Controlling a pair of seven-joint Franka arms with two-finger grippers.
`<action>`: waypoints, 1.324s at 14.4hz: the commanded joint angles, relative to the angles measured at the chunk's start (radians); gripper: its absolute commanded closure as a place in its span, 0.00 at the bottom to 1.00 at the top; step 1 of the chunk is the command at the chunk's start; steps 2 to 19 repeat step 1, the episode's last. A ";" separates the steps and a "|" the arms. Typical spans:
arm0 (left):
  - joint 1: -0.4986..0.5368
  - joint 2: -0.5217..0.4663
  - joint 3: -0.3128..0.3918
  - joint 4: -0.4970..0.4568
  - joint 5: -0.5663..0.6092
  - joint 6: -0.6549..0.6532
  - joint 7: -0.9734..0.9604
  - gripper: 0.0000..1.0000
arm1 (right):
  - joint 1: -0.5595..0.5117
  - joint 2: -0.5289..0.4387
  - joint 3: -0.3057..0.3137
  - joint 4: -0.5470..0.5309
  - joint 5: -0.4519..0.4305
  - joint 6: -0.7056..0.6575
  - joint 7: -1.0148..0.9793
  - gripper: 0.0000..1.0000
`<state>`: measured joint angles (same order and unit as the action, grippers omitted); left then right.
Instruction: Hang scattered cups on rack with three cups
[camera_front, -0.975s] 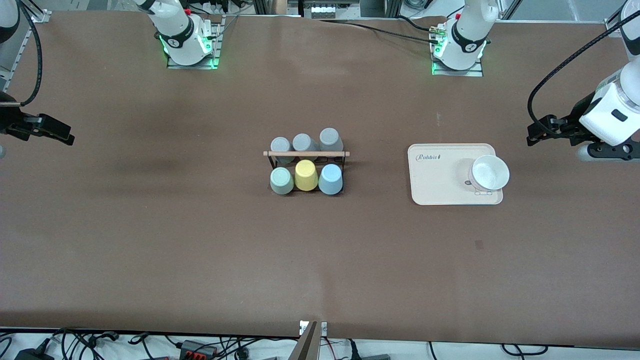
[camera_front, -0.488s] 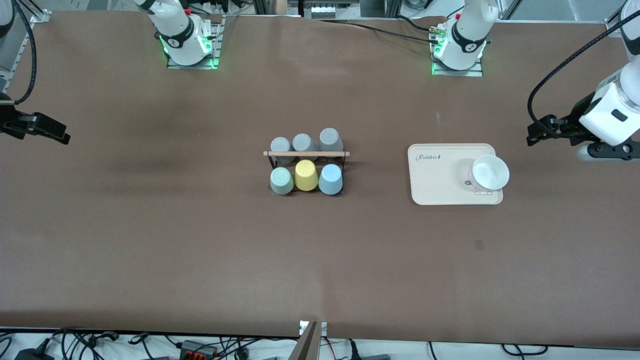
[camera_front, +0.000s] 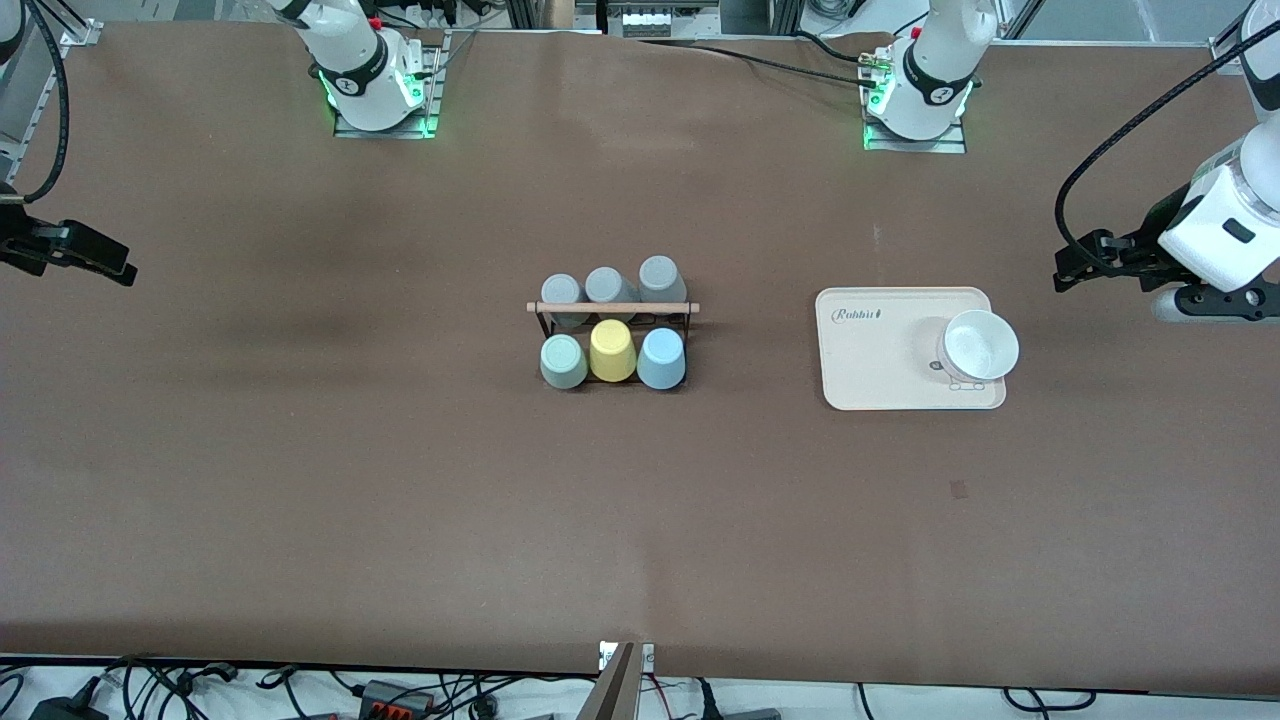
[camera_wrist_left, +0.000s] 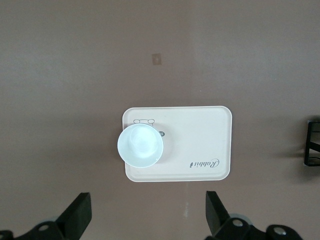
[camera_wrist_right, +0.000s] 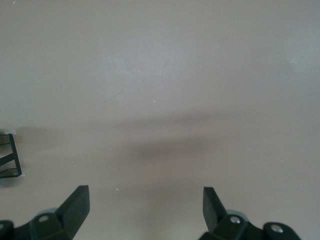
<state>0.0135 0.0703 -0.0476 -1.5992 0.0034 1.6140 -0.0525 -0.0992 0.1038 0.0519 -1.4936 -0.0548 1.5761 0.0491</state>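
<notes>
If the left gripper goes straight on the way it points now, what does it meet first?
Probably the cream tray. The left gripper hangs open, pointing down at the table edge of the cream tray, whose white bowl sits slightly off that line; depth is unclear.

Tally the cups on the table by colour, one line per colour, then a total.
Grey cups: 3
Yellow cup: 1
Mint-green cup: 1
Light blue cup: 1
White cup: 1
Total: 7

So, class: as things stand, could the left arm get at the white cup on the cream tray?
Probably yes: the left gripper is open, the white cup stands alone on the cream tray, nothing between.
</notes>
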 joint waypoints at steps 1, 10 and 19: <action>0.003 -0.018 -0.003 -0.013 0.007 -0.002 0.019 0.00 | 0.003 -0.030 -0.003 -0.028 0.001 -0.002 -0.020 0.00; 0.003 -0.018 -0.003 -0.013 0.007 -0.002 0.019 0.00 | 0.003 -0.030 -0.003 -0.028 0.001 -0.002 -0.020 0.00; 0.003 -0.018 -0.003 -0.013 0.007 -0.002 0.019 0.00 | 0.003 -0.030 -0.003 -0.028 0.001 -0.002 -0.020 0.00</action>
